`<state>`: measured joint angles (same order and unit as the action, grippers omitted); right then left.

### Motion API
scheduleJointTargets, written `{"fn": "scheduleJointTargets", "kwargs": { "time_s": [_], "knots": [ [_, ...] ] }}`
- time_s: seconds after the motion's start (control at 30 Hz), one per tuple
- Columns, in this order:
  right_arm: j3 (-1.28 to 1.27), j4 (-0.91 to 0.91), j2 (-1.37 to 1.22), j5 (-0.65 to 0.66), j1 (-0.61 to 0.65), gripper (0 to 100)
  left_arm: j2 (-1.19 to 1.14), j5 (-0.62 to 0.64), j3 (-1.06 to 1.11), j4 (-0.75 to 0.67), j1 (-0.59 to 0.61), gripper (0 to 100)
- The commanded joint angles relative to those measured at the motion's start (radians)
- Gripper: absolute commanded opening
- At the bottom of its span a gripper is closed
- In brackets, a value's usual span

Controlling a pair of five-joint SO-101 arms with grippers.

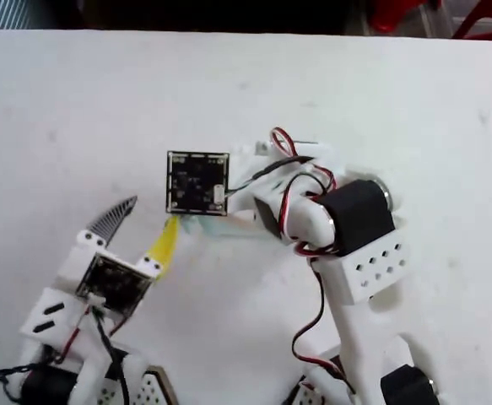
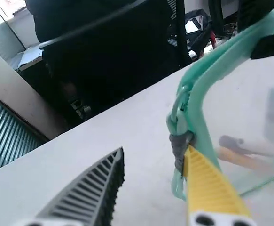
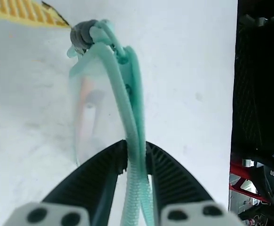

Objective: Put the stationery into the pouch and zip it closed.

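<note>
The right gripper [image 3: 136, 147] is clamped on the clear plastic pouch [image 3: 127, 84] at its mint-green zipper edge, over the white table [image 1: 102, 101]. The left gripper [image 2: 154, 157] is spread wide, with its yellow finger touching the grey zipper slider [image 2: 180, 148]. Blurred orange and grey stationery [image 2: 242, 153] sits inside the pouch.

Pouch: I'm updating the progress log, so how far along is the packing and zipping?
Done: stationery lies inside the clear pouch. In hand: the right gripper is shut on the pouch's green zip edge, and the open left gripper has its yellow finger at the grey slider. Left: pulling the slider along; how much of the zip is already shut cannot be told.
</note>
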<state>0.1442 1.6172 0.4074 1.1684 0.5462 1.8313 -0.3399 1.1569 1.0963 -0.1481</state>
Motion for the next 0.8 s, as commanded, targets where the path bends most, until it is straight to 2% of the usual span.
{"fn": "scheduleJointTargets", "kwargs": {
  "time_s": [0.0,0.1,0.4,0.5,0.57,0.63,0.73,0.77],
  "knots": [
    [-0.002,0.008,-0.007,0.005,0.013,1.8,-0.004,-0.014,0.155,-0.213,0.005,22],
    [-0.002,0.010,-0.007,0.005,0.012,1.8,-0.004,-0.014,0.264,-0.311,0.001,22],
    [-0.002,0.002,-0.016,0.005,0.015,1.8,-0.004,-0.008,0.258,-0.315,-0.022,22],
    [-0.002,0.004,-0.016,0.005,0.024,1.8,-0.004,-0.003,0.278,-0.373,-0.048,22],
    [-0.003,0.004,-0.016,0.005,0.025,1.8,-0.004,0.049,0.293,-0.405,-0.074,21],
    [-0.003,0.004,-0.015,0.005,0.025,1.8,-0.004,0.094,0.295,-0.410,-0.102,16],
    [-0.003,0.004,-0.008,0.005,0.018,1.8,-0.004,0.089,0.290,-0.417,-0.119,1],
    [-0.003,0.004,-0.008,0.005,0.016,1.8,-0.004,0.071,0.288,-0.417,-0.119,2]
  ]
}}
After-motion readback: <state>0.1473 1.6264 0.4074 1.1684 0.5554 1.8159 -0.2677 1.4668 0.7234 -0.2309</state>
